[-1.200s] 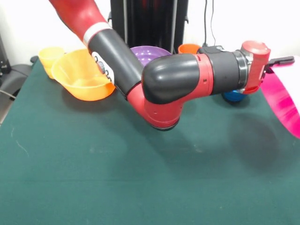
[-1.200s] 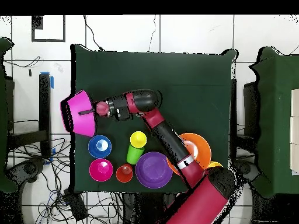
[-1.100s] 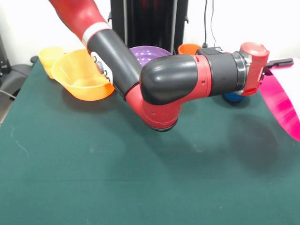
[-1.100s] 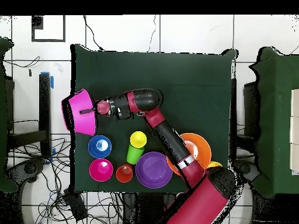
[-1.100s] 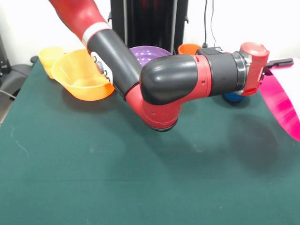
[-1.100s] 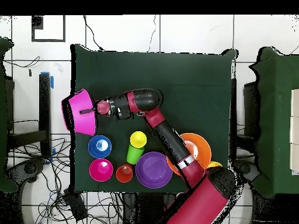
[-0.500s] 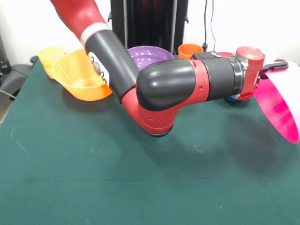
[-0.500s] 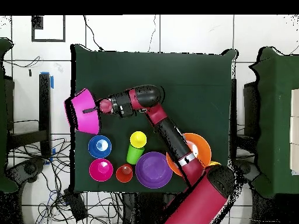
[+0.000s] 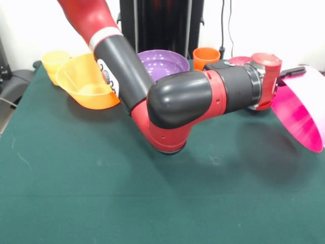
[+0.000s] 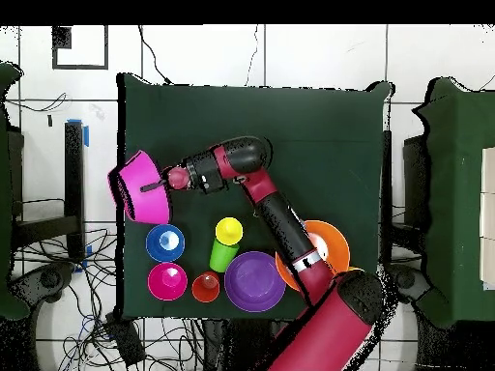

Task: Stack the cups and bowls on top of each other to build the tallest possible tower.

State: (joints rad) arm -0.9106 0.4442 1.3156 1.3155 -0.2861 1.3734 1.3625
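My gripper (image 9: 289,76) is shut on the rim of the large hot pink bowl (image 9: 299,114) and holds it tilted on its side above the table's right edge. Overhead, the gripper (image 10: 157,182) and the pink bowl (image 10: 143,189) are at the left. The large orange bowl (image 9: 86,84) sits with a yellow cup (image 9: 53,63) behind it. The purple bowl (image 9: 162,61), a red cup (image 9: 205,55) and the small crimson bowl (image 9: 238,60) stand at the back. Overhead, the blue bowl (image 10: 165,242) sits beside a yellow cup (image 10: 228,231) stacked on the green cup (image 10: 220,257).
My arm's elbow (image 9: 172,109) hangs low over the middle of the green table (image 9: 101,193). The black pedestal (image 9: 160,25) stands behind the purple bowl. Cables and chairs surround the table in the overhead view.
The wrist and the pink bowl have shifted slightly towards the other bowls. The bowl has turned a bit. The other cups and bowls have not moved.
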